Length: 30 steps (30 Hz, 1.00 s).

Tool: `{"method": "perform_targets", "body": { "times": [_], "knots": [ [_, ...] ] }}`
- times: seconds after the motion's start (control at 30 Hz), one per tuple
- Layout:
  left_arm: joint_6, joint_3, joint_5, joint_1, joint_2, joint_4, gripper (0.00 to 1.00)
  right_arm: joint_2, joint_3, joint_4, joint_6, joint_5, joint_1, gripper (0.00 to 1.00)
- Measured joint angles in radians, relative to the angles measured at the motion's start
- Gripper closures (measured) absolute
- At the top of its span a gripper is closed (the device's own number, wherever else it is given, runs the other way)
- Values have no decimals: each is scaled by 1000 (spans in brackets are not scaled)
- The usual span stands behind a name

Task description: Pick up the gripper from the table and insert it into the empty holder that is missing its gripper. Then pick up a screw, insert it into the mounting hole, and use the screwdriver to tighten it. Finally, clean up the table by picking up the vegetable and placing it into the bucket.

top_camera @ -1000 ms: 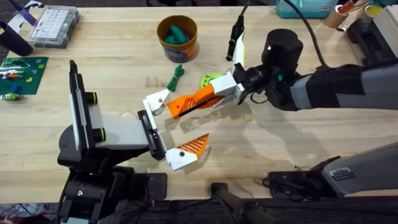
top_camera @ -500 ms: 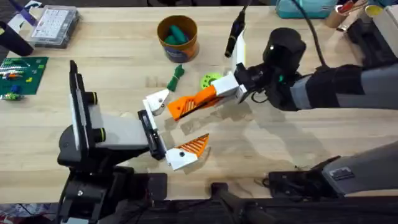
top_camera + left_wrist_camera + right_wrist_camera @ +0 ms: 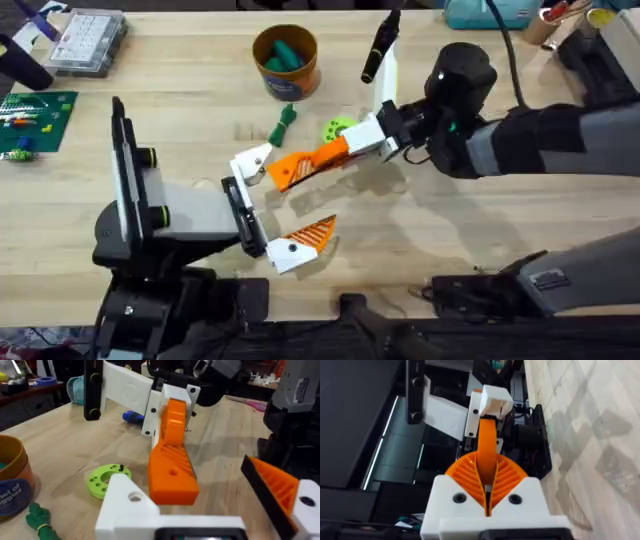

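Orange ribbed wedge-shaped finger hangs above the pale wooden worktop point(image 3: 420, 240), pinched at its narrow tip end by the right hand point(image 3: 372, 140), whose orange fingers point(image 3: 365, 131) close on it. The right arm reaches in from three o'clock in the overhead view, and the wedge's wide base end points toward eight o'clock, just beside the black clamp bracket point(image 3: 243, 216) on the front of the light grey boxy body point(image 3: 185, 212) on its black stand. A white piece point(image 3: 252, 162) sits at the upper side of that bracket, near the wedge's wide base end; I cannot tell if the two touch. A second, identical orange finger point(image 3: 303, 242) sits at the bracket's lower side, toward five o'clock of it.

The left wrist view shows the held wedge point(image 3: 171, 455) from the front, with the lime-green flat ring point(image 3: 106, 479) lying on the worktop to the left of it. The left hand is spread.

The small dark green knobbly toy vegetable point(image 3: 283, 123) lies on the worktop toward twelve o'clock of the bracket, just beside the lime-green ring point(image 3: 338, 129). The small round yellow-orange tub with a blue band point(image 3: 285, 62) stands farther toward twelve o'clock, near the vegetable, with green items inside. A clear compartment box point(image 3: 88, 40) rests at ten o'clock.
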<state>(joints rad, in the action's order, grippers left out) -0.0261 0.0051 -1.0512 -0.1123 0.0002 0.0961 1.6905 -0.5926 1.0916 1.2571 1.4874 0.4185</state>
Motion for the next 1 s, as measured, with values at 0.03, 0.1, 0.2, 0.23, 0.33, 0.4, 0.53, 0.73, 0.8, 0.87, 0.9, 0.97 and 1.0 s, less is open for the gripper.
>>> {"method": "perform_targets", "body": {
  "times": [0.03,0.1,0.2,0.23,0.33,0.4,0.53,0.73,0.8,0.87,0.9,0.97,1.0],
  "knots": [
    [0,0,0,0,0,0,14,0,0,0,-2,-4,0,984],
    [0,0,0,0,0,0,14,0,0,-4,-6,-14,1,983],
    [0,0,0,0,0,0,15,0,0,-30,-10,-34,4,984],
    [0,0,0,0,0,0,14,0,0,-43,-10,-40,6,984],
    [0,0,0,0,0,0,14,0,0,-53,-14,-56,16,985],
    [0,0,0,0,0,0,14,0,0,-53,-17,-65,25,983],
    [1,0,0,0,0,0,14,0,0,-52,-24,-77,36,983],
    [3,0,0,0,0,1,14,0,0,-52,-24,-81,38,984],
    [3,0,0,0,0,1,15,0,0,-53,-23,-83,38,983],
    [3,0,0,0,0,1,15,0,0,-52,-23,-86,38,984],
    [4,0,0,0,0,1,14,0,0,-52,-22,-88,38,984],
    [4,0,1,0,0,1,14,0,0,-52,-17,-91,39,984],
    [4,0,1,0,0,1,14,0,0,-52,-13,-94,41,984]
  ]
}}
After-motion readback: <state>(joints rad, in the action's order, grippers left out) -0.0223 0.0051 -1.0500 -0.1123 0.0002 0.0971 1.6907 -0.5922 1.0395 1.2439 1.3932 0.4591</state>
